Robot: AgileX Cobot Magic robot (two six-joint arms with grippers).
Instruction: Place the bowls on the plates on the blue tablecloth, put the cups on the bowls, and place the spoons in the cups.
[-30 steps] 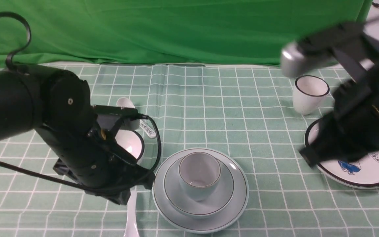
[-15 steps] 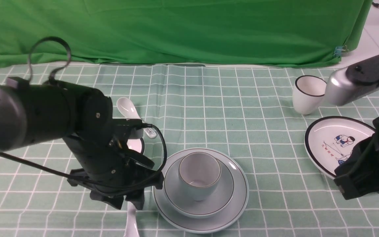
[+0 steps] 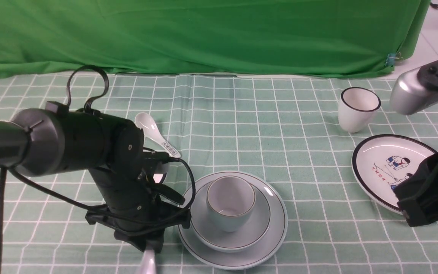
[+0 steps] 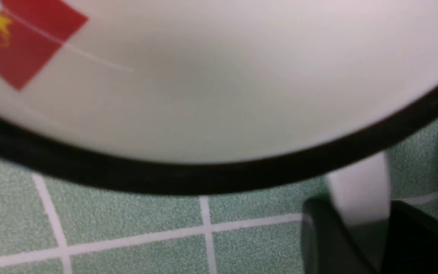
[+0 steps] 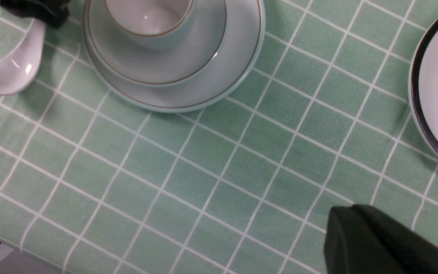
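**Left claw is taking the plain spoon by its handle**

Down at the near edge, the left claw (image 3: 148, 245) points straight down, closing on the handle of the plain spoon (image 5: 13, 70). The left wrist view shows a finger to each side of that handle. The scoop end pokes out nearer than the claw, low over the blue tablecloth (image 3: 310, 213); touching or just clear, I cannot tell.

Just beside the claw, toward the right arm, stands the blue-grey cup (image 3: 230, 203). It is upright in the blue-grey bowl (image 3: 259, 225), which is on the blue-grey plate (image 3: 278, 232). That cup looks like the target.

To do it well, lift straight up first, high enough to clear the cup rim, then slide across. Lower scoop-first into the middle, and let go only once the spoon leans on the rim. Glossy ceramic slips, and a nudge could rock the cup.

Right behind the claw sits the black-rimmed white bowl (image 4: 203, 114), not yet on a plate. Beyond it the labelled spoon (image 3: 156, 135) lies flat. Well away, the right claw (image 3: 411, 211) hangs clenched, nothing seen in it, near the cartoon plate (image 3: 375, 156), with the white cup (image 3: 357, 110) beyond.
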